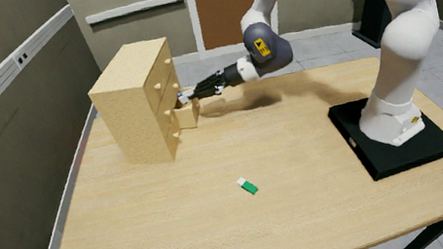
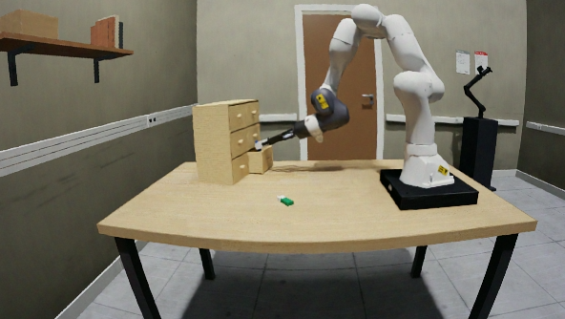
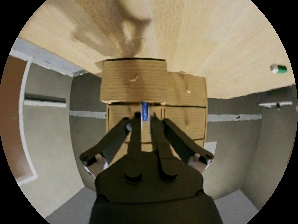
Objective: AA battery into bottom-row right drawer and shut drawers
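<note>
The pale wooden chest (image 1: 131, 119) (image 2: 212, 143) stands upright at the left of the table. Its right bottom-row drawer (image 1: 187, 118) (image 2: 261, 163) (image 3: 132, 82) is pulled out; the other drawers look shut. My gripper (image 1: 186, 97) (image 2: 260, 144) (image 3: 144, 109) is shut on the blue battery (image 1: 180, 95) (image 3: 145, 108), which sticks out between the fingertips. The fingertips tilt down towards the chest front, over the back part of the open drawer, at about its rim or just above it. The inside of that drawer is mostly hidden.
A green and white stick (image 1: 247, 185) (image 2: 285, 201) (image 3: 279, 68) lies on the table (image 1: 169, 225) (image 2: 200, 210), well away from the chest. The arm's black base (image 1: 409, 156) (image 2: 439, 198) is at the right. The middle-row drawer fronts are close to the fingertips.
</note>
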`<action>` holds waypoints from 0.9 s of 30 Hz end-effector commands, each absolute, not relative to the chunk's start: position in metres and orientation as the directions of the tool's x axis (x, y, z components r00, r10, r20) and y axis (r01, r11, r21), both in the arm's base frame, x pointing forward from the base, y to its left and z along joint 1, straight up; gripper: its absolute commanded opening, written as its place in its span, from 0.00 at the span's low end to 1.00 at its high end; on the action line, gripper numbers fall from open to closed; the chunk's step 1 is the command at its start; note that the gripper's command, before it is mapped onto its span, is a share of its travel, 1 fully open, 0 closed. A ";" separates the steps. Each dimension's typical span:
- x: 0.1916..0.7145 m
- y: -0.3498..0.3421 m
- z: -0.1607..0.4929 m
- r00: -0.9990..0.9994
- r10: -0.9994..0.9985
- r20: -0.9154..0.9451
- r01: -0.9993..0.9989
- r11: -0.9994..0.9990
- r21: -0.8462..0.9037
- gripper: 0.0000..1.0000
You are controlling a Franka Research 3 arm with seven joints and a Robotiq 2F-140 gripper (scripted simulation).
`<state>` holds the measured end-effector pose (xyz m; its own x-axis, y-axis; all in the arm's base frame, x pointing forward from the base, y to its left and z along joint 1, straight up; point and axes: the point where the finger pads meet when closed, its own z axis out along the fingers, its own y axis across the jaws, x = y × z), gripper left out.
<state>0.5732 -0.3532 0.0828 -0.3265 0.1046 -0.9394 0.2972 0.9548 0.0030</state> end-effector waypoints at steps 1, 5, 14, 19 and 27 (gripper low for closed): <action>0.574 -0.355 0.084 -0.324 0.096 -0.941 0.297 0.955 -0.005 0.15; 0.574 -0.355 0.084 -0.324 0.096 -0.941 0.297 0.955 -0.005 0.15; 0.574 -0.355 0.084 -0.324 0.096 -0.941 0.297 0.955 -0.005 0.17; 0.574 -0.355 0.084 -0.324 0.096 -0.941 0.297 0.955 -0.005 0.23; 0.574 -0.355 0.084 -0.324 0.096 -0.941 0.297 0.955 -0.005 1.00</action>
